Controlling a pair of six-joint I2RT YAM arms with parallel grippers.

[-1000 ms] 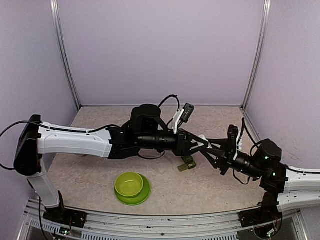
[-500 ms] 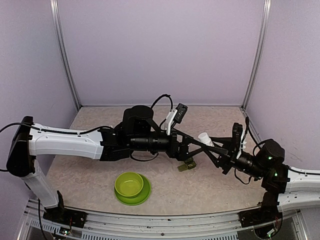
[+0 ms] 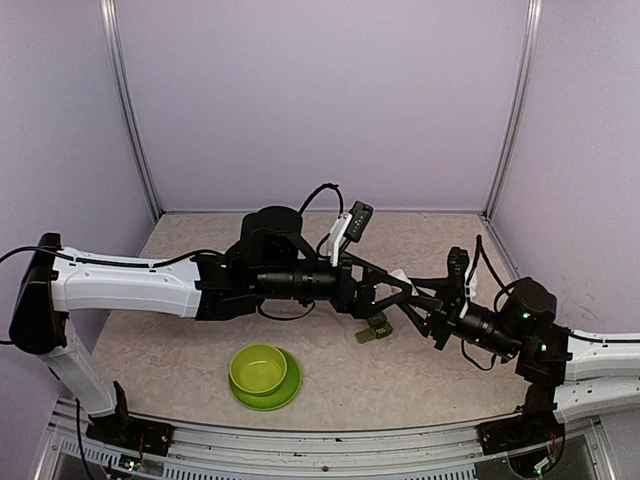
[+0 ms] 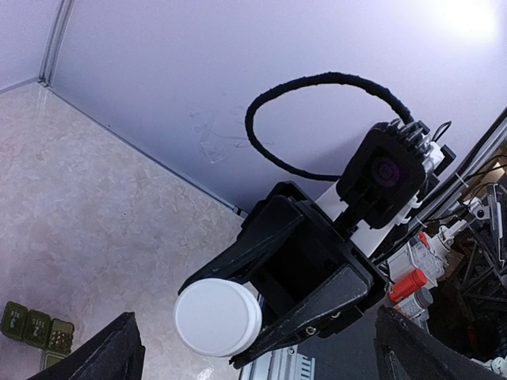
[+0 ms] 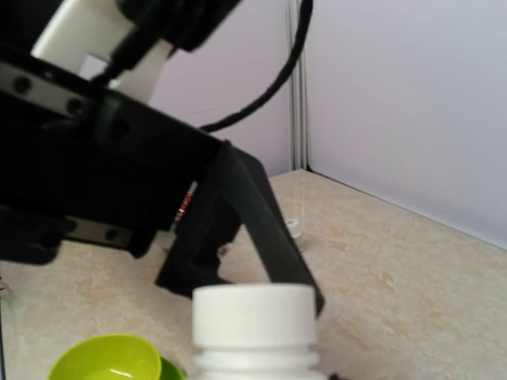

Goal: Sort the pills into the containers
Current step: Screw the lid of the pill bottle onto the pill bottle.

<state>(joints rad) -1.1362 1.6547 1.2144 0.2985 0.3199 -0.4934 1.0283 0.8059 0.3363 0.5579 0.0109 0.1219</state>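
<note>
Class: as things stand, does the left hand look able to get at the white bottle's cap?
Probably yes. The right hand holds the white bottle with its cap facing the left hand, whose fingers are spread open, and nothing sits between.

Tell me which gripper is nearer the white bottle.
Right. The right gripper holds the white bottle; the left gripper faces its cap, fingers open, not touching.

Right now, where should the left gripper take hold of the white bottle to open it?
Its white cap, approached end-on. The right gripper clamps the bottle by its body, leaving the cap sticking out toward the open left gripper; fingers should close across the cap's round side.
</note>
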